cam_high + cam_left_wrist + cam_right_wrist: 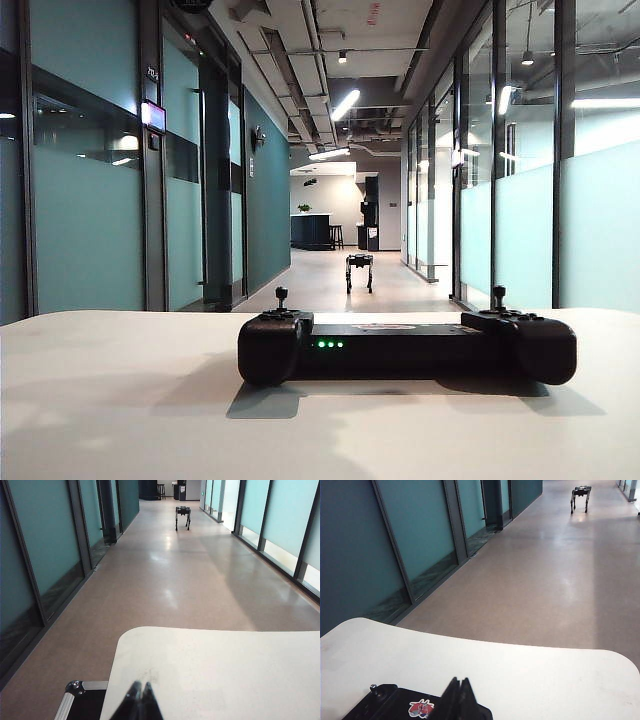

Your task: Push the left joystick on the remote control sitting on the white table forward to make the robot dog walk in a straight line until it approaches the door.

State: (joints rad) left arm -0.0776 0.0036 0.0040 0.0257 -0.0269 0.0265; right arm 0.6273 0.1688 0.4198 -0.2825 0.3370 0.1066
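Note:
The black remote control lies on the white table, green LEDs facing the exterior camera. Its left joystick stands upright on the left handle. The robot dog stands far down the corridor, and also shows as the robot dog and the robot dog. My right gripper is shut and empty, hovering over the remote control just beside its pinkish sticker, away from the left joystick. My left gripper is shut and empty over the white table. Neither gripper appears in the exterior view.
The twin right thumbstick is upright on the other handle. A black case with an aluminium corner sits below the table's edge by my left gripper. Teal glass walls and dark door frames line the corridor; the tan floor runs to a far counter.

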